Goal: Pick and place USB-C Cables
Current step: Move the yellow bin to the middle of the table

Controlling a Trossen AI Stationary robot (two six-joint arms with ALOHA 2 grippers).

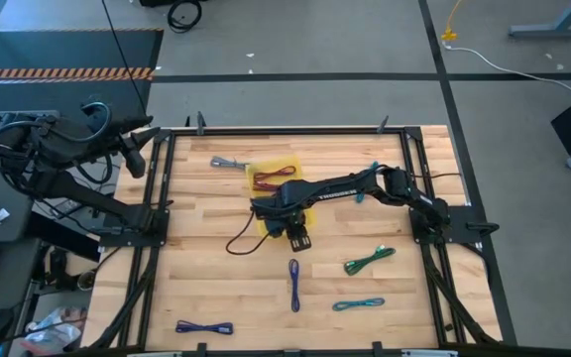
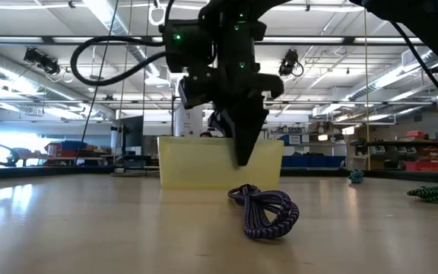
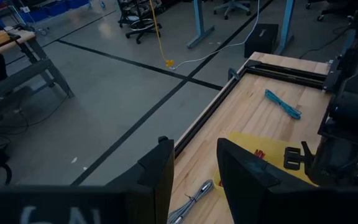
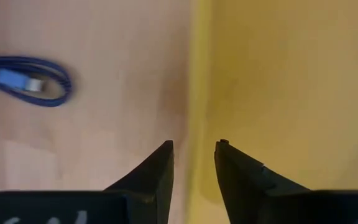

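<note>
Yellow plastic bin (image 1: 284, 161) lies near the middle of the pale wooden worktop (image 1: 196, 288), with a maroon cable bundle (image 1: 274, 178) in it. The right claw (image 1: 298, 236) hangs over the bin's near edge, fingers narrowly parted and holding nothing. A dark blue cable bundle (image 1: 294, 283) lies just beside it; green (image 1: 369, 262), teal (image 1: 358, 303), purple (image 1: 204, 327) and grey (image 1: 228, 163) bundles are scattered apart. The left claw (image 3: 191, 180) waits off the worktop's left edge, fingers slightly apart, empty.
</note>
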